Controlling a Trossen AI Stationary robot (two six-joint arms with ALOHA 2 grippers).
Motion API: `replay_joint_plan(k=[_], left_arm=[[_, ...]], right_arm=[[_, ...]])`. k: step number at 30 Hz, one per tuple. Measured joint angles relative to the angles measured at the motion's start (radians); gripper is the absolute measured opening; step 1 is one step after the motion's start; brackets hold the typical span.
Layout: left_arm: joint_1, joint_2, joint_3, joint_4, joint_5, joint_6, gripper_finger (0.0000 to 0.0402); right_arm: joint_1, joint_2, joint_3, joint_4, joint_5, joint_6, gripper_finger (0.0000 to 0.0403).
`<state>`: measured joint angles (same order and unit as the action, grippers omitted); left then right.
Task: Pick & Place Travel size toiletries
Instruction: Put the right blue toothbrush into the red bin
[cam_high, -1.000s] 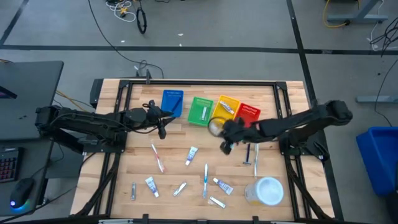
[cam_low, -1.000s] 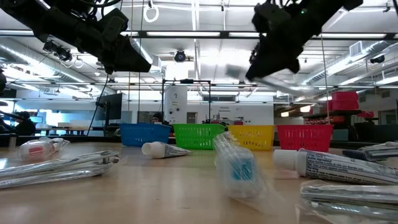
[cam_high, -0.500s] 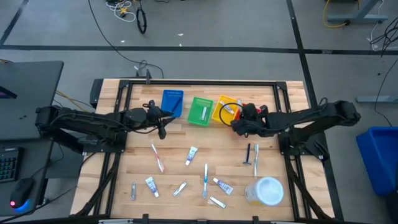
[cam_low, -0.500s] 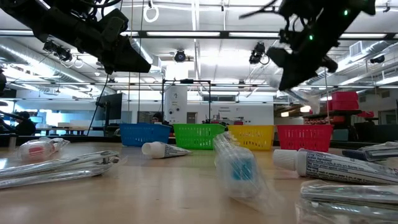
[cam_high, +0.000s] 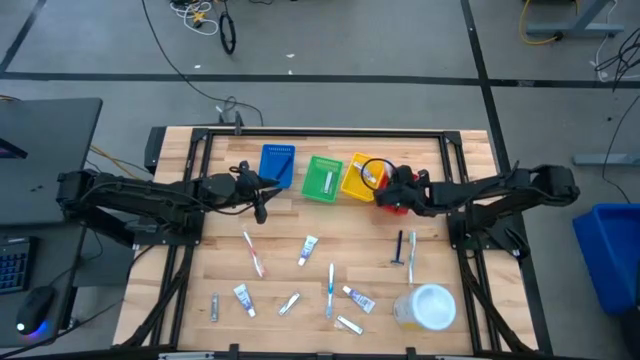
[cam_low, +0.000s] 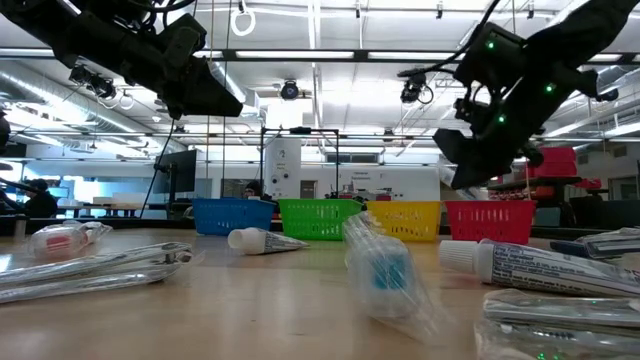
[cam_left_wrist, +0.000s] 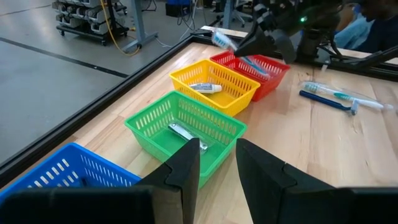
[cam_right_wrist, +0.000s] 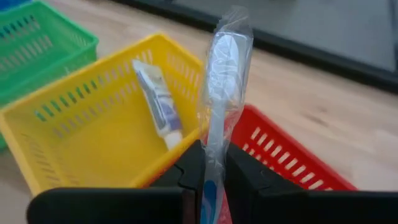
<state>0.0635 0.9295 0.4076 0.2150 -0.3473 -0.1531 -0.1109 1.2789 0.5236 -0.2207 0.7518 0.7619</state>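
The right hand (cam_right_wrist: 208, 171) pinches a wrapped toothbrush (cam_right_wrist: 221, 81) at a slant over the red basket (cam_right_wrist: 283, 165), apparently lining it up to drop in.

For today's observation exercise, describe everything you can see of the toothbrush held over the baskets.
The toothbrush is white with some blue near its lower end, sealed in a clear, crinkled plastic wrapper. It is held at a slant, head uppermost, pinched around its middle by the right tool. It hangs above the border between the yellow basket and the red basket, touching neither. A small tube lies in the yellow basket behind it.
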Motion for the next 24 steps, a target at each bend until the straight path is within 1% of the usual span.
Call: replay_joint_plan(k=[5,9,13,20,24], left_arm=[[0.0,0.0,0.0,0.0,0.0,0.0,0.0112],[0.0,0.0,0.0,0.0,0.0,0.0,0.0112],[0.0,0.0,0.0,0.0,0.0,0.0,0.0112],[0.0,0.0,0.0,0.0,0.0,0.0,0.0112],[0.0,0.0,0.0,0.0,0.0,0.0,0.0112]], right_arm=[[-0.052,0.0,-0.003,-0.074,-0.1,0.015,0.0053],[-0.082,0.0,-0.003,-0.084,-0.143,-0.002,0.0062],[-0.105,0.0,-0.003,-0.085,-0.144,-0.029,0.0084],[-0.119,0.0,-0.003,-0.081,-0.144,-0.045,0.0145],[-0.119,0.0,-0.003,-0.035,-0.098,-0.081,0.0176]])
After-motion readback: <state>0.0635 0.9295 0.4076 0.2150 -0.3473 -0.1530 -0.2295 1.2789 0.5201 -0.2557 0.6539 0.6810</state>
